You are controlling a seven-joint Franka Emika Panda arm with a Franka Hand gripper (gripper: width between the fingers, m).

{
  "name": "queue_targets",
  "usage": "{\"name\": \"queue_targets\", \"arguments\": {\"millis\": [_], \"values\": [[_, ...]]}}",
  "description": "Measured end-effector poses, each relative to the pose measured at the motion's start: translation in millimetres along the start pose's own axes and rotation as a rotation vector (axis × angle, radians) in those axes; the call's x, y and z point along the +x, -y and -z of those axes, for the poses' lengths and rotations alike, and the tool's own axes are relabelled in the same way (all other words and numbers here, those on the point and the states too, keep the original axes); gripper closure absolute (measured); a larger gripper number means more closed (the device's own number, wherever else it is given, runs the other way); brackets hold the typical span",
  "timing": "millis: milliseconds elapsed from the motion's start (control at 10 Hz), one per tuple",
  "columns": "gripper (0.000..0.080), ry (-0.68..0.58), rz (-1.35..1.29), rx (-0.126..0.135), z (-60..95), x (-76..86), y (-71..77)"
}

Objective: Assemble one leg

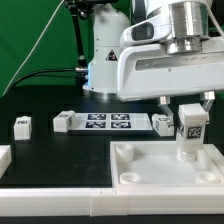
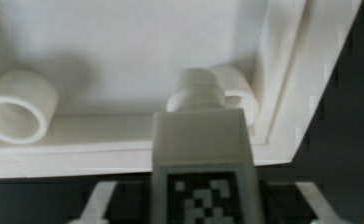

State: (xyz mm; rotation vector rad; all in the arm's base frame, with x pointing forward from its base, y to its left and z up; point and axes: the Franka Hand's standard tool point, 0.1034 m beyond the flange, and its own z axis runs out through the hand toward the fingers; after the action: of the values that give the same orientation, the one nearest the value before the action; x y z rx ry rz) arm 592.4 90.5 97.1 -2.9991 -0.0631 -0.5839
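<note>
Arm [image 1: 150,65]: single white arm, reaching in from the back of the scene toward the exterior view's right, last link roughly level. Wrist [image 1: 190,20]: silver flange upright, hand pointing straight down. Gripper [image 1: 186,102]: two light fingers [image 1: 163,103] hang vertical, one on either side of the upright leg [image 1: 190,124]. The finger on the exterior view's right stands close against it. Contact on the other side cannot be confirmed. The wrist view shows both fingers, partly cut off.

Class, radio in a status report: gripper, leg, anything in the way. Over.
Gripper shut on the leg, held upright. Its lower end at a corner socket of the white panel; seating unclear. Nothing blocking the socket.
</note>
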Motion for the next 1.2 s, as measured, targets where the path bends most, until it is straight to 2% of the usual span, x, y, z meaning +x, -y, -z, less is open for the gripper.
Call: {"name": "queue_targets", "arguments": {"millis": [200, 300, 800, 1200], "values": [[0.0508, 0.001, -0.007, 0.003, -1.4, -0.4, 3.7], [0.0508, 0.004, 0.001, 0.009, -5.7, -1.2, 13.9], [0.0508, -0.017, -0.011, 0.008, -20.5, 18.8, 7.3], [0.0508, -0.03, 0.004, 0.016, -25.8, 17.3, 20.7]]}}
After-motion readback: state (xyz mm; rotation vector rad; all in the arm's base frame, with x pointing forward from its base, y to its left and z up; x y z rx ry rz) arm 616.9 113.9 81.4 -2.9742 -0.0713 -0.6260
